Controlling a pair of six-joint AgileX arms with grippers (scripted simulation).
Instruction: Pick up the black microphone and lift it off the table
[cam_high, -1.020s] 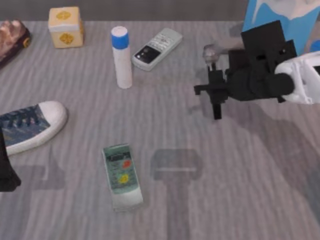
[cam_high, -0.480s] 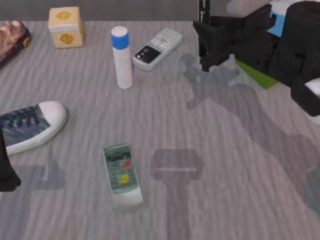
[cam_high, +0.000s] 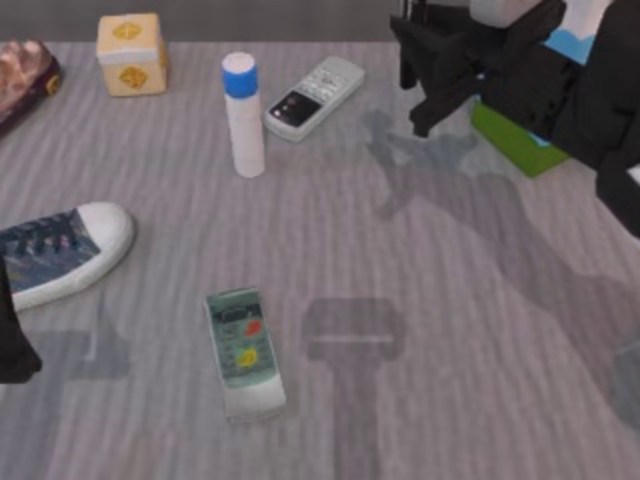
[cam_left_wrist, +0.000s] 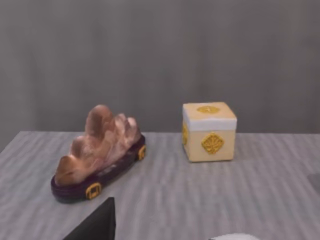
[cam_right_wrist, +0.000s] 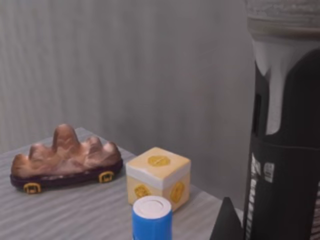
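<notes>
The surface (cam_high: 420, 400) is a wide grey plane with faint wavy stripes, backed by a plain grey wall. At its far left corner sits a pinkish rock ornament (cam_left_wrist: 97, 150) on a dark base, with a cream cube (cam_high: 131, 53) bearing gold emblems just right of it. Below these, at the left edge, lies a blue sneaker (cam_high: 60, 250) with a white toe. My left tool is parked at the left edge near the sneaker; only a dark corner of it shows (cam_high: 12, 350), and I cannot tell whether it is open or closed. Further right stands a white bottle (cam_high: 243, 115) with a blue cap, upright, and beside it lies a grey-white remote (cam_high: 313, 96). Nearer the front edge lies a second, greenish remote (cam_high: 244, 350). At the far right a green box (cam_high: 520, 140) lies partly under my right arm.

My right tool (cam_high: 425, 60) hangs high over the far right of the surface, its shadow falling below it. The mic (cam_right_wrist: 280, 60) stands upright in its closed fingers, mesh head on top, black handle clamped, clear of the surface.
</notes>
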